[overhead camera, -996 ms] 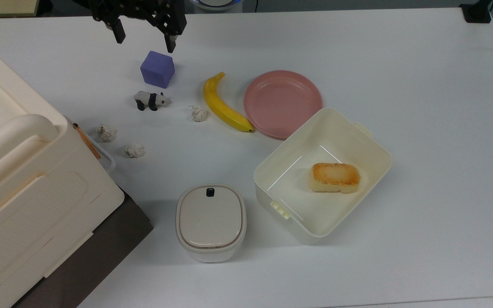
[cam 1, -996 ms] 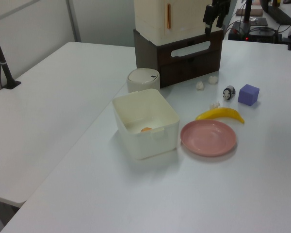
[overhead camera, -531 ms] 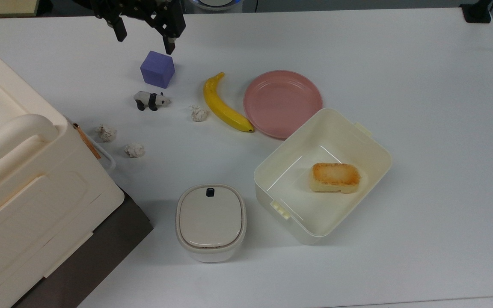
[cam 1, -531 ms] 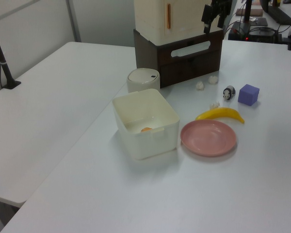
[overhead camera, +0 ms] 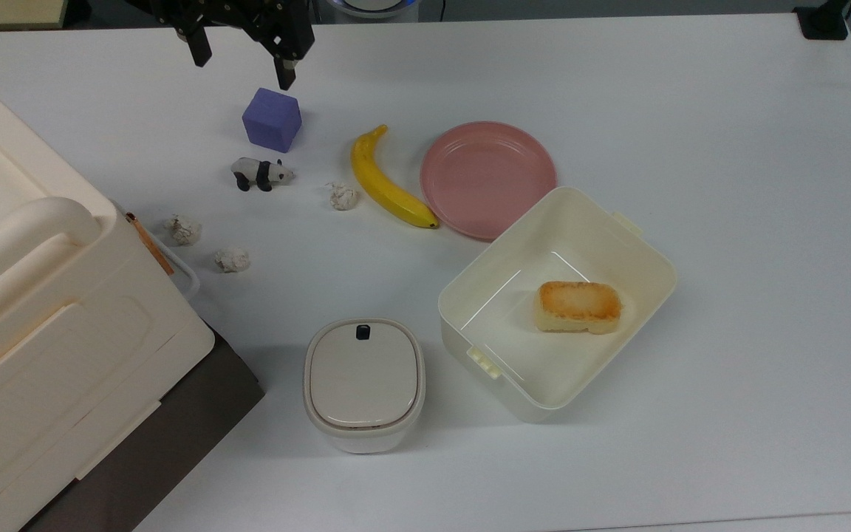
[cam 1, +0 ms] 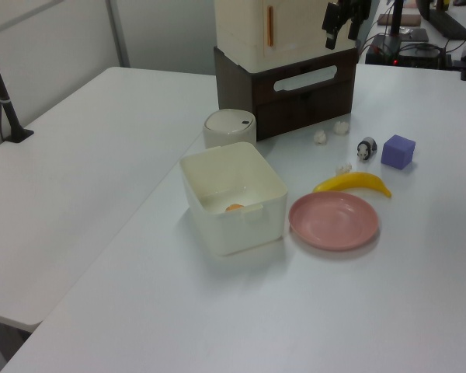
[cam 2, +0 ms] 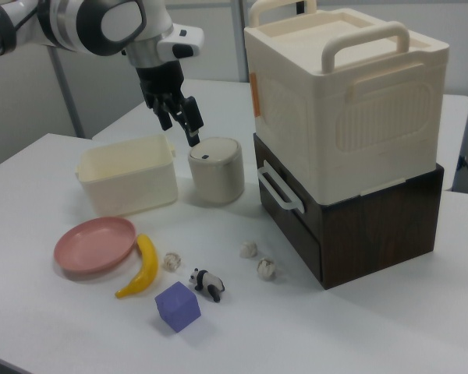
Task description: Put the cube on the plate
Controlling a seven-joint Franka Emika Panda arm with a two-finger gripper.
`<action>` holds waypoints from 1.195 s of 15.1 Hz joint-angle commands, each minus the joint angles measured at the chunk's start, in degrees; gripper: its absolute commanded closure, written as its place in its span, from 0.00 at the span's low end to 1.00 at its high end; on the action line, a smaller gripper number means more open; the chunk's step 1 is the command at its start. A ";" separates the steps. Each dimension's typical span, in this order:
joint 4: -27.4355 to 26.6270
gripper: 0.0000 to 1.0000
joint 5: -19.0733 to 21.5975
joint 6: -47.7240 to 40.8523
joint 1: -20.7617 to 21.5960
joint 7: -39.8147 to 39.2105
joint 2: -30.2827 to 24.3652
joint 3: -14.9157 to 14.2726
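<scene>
1. One clear job first: bring the end effector (overhead camera: 243, 65) down over the cube (overhead camera: 272, 119). It hangs high above the tabletop (overhead camera: 691, 111), fingers spread and holding nothing.
2. Centre on the cube, which sits just beside the panda figure (overhead camera: 261, 174) and apart from the banana (overhead camera: 385, 179).
3. Descend squarely so the fingers straddle two opposite flat faces.
4. Keep clear of the panda figure when closing.
5. Lift over the banana towards the plate (overhead camera: 487, 179).

1 cube (overhead camera: 272, 119), 1 plate (overhead camera: 487, 179), 1 banana (overhead camera: 387, 181), 3 paper balls (overhead camera: 343, 196), 1 panda (overhead camera: 261, 174)
</scene>
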 commanded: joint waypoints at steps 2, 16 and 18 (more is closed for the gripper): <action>2.64 0.00 -2.24 -2.63 0.75 0.78 -0.08 -0.22; 4.04 0.00 -7.78 -5.19 0.83 2.54 -0.87 -0.13; 3.87 0.00 -7.95 -5.54 1.01 1.40 -0.53 -0.04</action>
